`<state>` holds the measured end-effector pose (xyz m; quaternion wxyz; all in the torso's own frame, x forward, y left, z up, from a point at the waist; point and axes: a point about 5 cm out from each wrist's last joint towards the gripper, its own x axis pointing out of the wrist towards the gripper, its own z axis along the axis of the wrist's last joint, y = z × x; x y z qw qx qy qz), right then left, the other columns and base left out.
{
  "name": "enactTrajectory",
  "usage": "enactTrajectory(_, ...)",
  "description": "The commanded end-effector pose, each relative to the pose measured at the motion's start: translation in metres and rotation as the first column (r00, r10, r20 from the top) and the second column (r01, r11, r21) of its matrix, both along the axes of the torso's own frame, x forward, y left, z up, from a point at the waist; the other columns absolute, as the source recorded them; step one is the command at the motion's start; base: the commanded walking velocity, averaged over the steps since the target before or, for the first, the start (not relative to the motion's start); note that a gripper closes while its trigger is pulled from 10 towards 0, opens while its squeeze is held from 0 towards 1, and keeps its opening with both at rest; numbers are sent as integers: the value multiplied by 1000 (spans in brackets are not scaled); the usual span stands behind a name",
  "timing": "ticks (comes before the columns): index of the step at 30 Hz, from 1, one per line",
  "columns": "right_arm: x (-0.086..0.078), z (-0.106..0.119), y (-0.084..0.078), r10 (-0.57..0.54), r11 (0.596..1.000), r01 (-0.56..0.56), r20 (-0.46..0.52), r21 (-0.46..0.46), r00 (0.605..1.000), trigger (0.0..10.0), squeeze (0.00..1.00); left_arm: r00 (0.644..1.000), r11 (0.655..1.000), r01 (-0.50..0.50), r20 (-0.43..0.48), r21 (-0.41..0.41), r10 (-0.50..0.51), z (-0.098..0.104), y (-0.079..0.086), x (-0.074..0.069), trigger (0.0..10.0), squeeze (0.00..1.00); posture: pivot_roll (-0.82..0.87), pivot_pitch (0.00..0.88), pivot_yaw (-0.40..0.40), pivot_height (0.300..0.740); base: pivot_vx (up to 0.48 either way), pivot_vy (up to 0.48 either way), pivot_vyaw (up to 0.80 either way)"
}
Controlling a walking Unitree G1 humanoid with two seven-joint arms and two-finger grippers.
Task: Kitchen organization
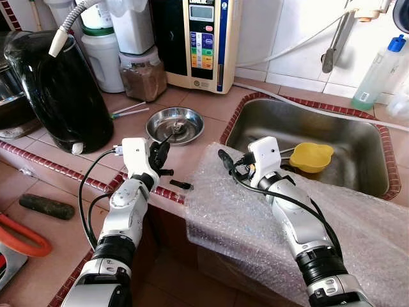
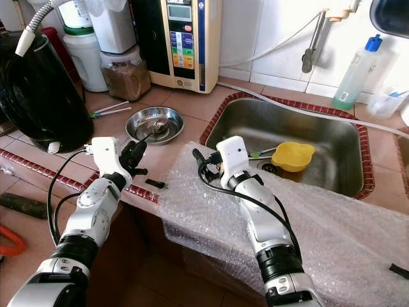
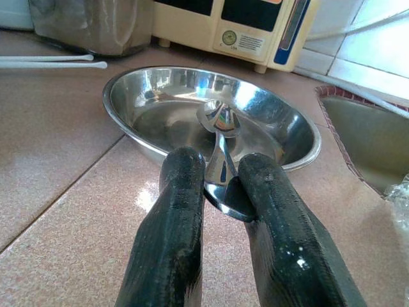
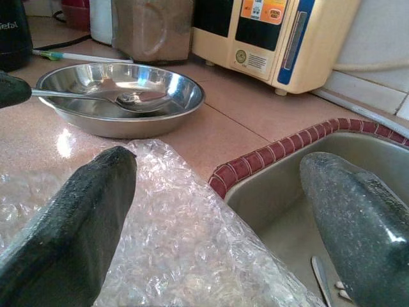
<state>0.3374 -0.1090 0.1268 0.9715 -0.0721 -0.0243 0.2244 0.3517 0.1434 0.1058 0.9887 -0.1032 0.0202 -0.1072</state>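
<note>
Left claw [image 1: 161, 153] clamped on spoon [image 3: 220, 144] handle, spoon's bowl hanging over the steel dish [image 1: 175, 125] just ahead of it. Step looks like: drop spoon in dish. Next: lower, release. Right claw [image 1: 225, 161] spread wide, empty, above bubble wrap [image 1: 236, 211] on the surface [image 1: 198, 102], sink [image 1: 307, 137] just beyond.

Left tool [image 3: 222, 192] pinching a steel spoon [image 3: 220, 137], its bowl over a steel dish [image 3: 128, 96].

I'm in a home kitchen. I see a tiled counter [image 1: 204, 105], steel sink [image 1: 358, 160], kettle [image 1: 61, 89], wall tiles [image 1: 300, 38].
</note>
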Motion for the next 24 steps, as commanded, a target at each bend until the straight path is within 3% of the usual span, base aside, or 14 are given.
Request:
enactTrajectory(1, 1, 2, 3, 14, 1000, -14, 3, -3, 1000, 10000, 475, 999, 1000, -2, 36, 5, 2, 8, 2, 3, 0, 0, 36, 0, 61, 740, 0, 0, 0)
enactTrajectory(7, 2, 3, 3, 12, 1000, -12, 7, -4, 1000, 10000, 431, 995, 1000, 0, 99, -10, 1, 17, 2, 3, 0, 0, 37, 0, 63, 740, 0, 0, 0)
enactTrajectory(10, 2, 3, 4, 13, 1000, -13, 8, -4, 1000, 10000, 361, 992, 1000, 10, 127, -20, -7, 21, 1, 3, 0, 0, 38, 0, 63, 740, 0, 0, 0)
enactTrajectory(12, 3, 3, 5, 14, 1000, -14, 10, -3, 1000, 10000, 31, 986, 999, 29, 163, -34, -23, 27, -2, 3, 0, 0, 40, 0, 63, 740, 0, 0, 0)
enactTrajectory(13, 3, 3, 5, 14, 1000, -14, 10, -3, 1000, 10000, 0, 984, 999, 35, 175, -39, -28, 29, -3, 3, 0, 0, 40, 0, 63, 740, 0, 0, 0)
enactTrajectory(20, 7, 8, 6, 2, 1000, -2, 14, 30, 1000, 10000, 0, 968, 993, 105, 232, -52, -91, 39, -13, 1, 0, 0, 38, 0, 60, 740, 0, 0, 0)
enactTrajectory(24, 16, 21, 12, -20, 976, 24, -20, 217, 1000, 10000, 0, 964, 986, 153, 231, -64, -135, 37, -24, -3, 0, 0, 44, 0, 55, 740, 0, 0, 0)
